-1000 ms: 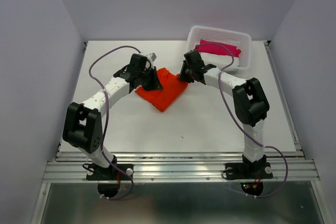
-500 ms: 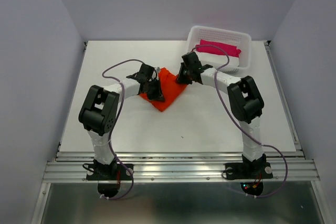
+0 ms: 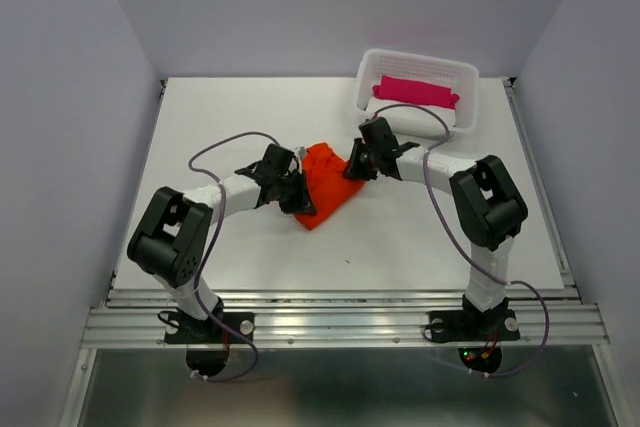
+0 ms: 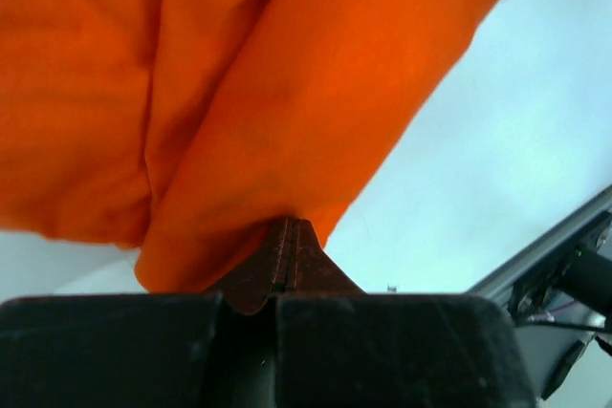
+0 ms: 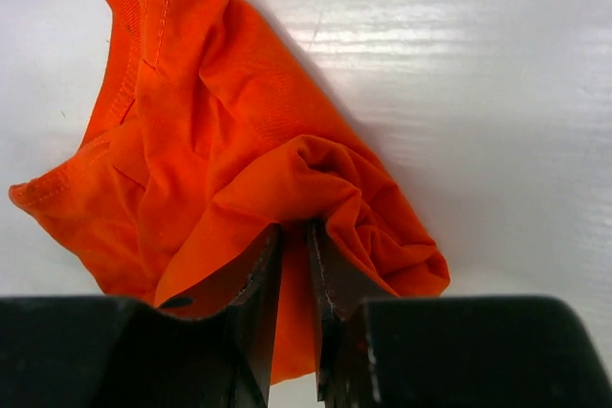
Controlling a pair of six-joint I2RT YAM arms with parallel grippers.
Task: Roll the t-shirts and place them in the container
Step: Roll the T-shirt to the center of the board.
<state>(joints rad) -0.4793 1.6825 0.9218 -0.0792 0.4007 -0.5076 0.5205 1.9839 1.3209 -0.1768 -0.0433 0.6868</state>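
Your left hand [image 4: 290,234] is pressed together on a fold at the edge of the orange-red t-shirt [image 3: 330,182], and the thin cloth drapes away from its tips. Your right hand [image 5: 295,241] pinches a bunched fold on the opposite side. The t-shirt lies crumpled on the white tabletop [image 3: 420,237] between the two hands, near the middle. A white basket [image 3: 470,97] at the far right corner holds a pink cloth [image 3: 415,91].

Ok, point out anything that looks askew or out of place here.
The orange t-shirt sits crumpled in a lopsided wedge, pinched by the left pincer and right pincer, with loose folds rather than a tidy roll. The white basket holding the pink cloth looks orderly.
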